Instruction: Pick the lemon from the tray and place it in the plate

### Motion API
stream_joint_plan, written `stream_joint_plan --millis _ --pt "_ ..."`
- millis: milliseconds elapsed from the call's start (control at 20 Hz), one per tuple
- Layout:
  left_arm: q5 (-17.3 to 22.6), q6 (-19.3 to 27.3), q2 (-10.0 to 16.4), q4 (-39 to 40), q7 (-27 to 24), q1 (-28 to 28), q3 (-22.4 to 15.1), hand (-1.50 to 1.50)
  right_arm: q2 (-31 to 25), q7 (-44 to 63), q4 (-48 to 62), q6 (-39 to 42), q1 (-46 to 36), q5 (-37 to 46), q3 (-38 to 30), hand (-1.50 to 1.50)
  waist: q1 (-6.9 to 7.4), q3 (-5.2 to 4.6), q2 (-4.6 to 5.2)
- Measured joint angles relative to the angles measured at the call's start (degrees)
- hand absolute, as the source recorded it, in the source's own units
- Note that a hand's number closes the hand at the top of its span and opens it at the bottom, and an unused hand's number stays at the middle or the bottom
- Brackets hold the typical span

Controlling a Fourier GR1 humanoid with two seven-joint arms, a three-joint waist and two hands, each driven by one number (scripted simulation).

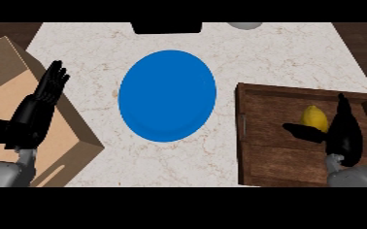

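Note:
A yellow lemon point(314, 118) lies on the dark wooden tray point(272, 150) at the right of the counter. My right hand point(345, 135) is over the tray, just right of the lemon, fingers straight and pointing away, thumb point(305, 132) stretched below the lemon's near end; it is open and not closed round the fruit. The blue plate point(168, 95) sits mid-counter, left of the tray, with nothing on it. My left hand point(44, 97) rests open at the left edge, fingers up.
A light brown board or box point(68, 145) lies under the left arm at the counter's left. A black object point(167, 27) and a grey round thing point(244, 25) sit at the far edge. Bare marble counter point(287, 53) surrounds the plate.

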Motion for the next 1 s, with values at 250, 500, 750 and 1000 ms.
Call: stream_joint_plan --millis 250,500,750,1000 --pt "-0.4 -0.2 -0.4 0.2 -0.3 0.1 0.2 0.00 -2.7 9.6 -5.4 7.2 -1.0 1.7 0.5 -1.50 -0.07 0.19 0.04" --pt "-0.7 -0.6 -0.8 0.6 -1.0 0.1 0.5 0.00 -3.6 13.2 -7.7 11.6 -0.3 2.0 0.9 -1.50 0.09 0.39 0.13" --pt "-0.6 -1.2 -1.2 0.7 -0.8 -0.2 0.7 0.00 -3.7 14.2 -8.5 14.2 -0.1 1.2 0.1 -1.50 0.32 0.46 0.24" --pt "-1.1 -1.4 -1.5 0.8 -0.7 -0.6 0.7 0.00 -3.0 14.2 -6.4 16.0 -1.0 1.5 -0.5 -1.50 0.80 0.55 0.34"
